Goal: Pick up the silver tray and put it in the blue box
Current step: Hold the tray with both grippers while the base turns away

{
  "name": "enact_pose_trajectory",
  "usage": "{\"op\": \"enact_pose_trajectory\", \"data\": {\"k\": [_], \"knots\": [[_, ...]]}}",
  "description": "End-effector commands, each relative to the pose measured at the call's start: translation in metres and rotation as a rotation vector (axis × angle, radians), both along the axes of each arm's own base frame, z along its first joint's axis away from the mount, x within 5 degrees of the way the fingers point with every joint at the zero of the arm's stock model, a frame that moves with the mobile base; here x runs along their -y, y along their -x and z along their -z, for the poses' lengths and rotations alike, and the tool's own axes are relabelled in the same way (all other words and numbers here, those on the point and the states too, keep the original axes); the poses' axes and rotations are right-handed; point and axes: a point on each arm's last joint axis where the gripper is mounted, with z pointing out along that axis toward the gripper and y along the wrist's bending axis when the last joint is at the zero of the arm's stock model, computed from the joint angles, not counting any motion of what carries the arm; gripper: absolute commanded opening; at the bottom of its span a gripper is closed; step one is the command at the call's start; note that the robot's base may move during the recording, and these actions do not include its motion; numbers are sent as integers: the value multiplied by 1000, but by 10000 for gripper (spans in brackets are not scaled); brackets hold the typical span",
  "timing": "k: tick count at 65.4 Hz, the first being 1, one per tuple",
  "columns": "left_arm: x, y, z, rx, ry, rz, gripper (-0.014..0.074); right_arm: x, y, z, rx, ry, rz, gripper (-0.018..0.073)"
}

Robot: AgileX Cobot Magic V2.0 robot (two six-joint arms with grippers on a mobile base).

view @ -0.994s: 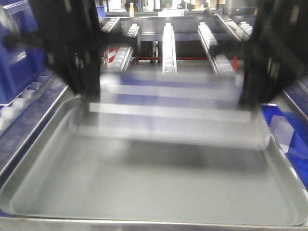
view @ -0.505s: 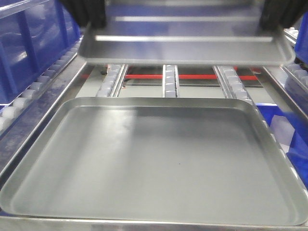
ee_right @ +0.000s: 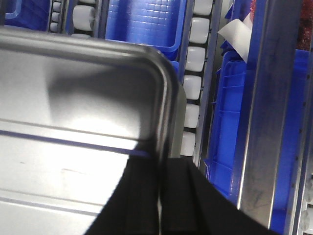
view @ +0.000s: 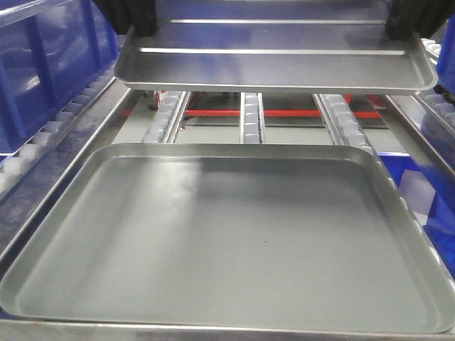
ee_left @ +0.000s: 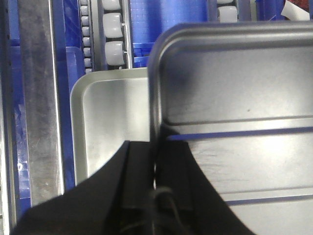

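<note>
Silver tray (view: 274, 67) is up in the air, held roughly level above the bigger dull grey tray (view: 227, 234) and not touching it. My left claw (ee_left: 155, 191) is pinched on its left rim and my right claw (ee_right: 159, 196) on its right rim. Each has one finger inside the tray and one outside, so both are clamped tight on the metal. The two long ridges on its floor show up fine in both wrist views. Past the grey tray, the front view shows the roller rails (view: 249, 117).

Progress-wise, the grab and the lift look done. What's left is basically the whole second half. The blue box (view: 43, 78) sits off to my left beside the rails, and the tray isn't over it yet. I reckon I've got to carry it sideways past that rim, lower it in flat, then let go with both claws. It's a two-handed hold, so both arms need to travel together or the tray twists.
</note>
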Motion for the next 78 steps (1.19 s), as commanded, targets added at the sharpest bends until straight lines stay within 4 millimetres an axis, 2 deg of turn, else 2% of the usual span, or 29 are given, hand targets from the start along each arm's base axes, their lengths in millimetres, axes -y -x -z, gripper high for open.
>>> {"op": "enact_pose_trajectory", "data": {"k": [1,78], "knots": [[-4,7,-26,92,36,29,-98,3,3,-27,132,-29,-17,59],[-4,7,-26,90,37,29,-105,2,2,-25,129,-28,-17,59]]}}
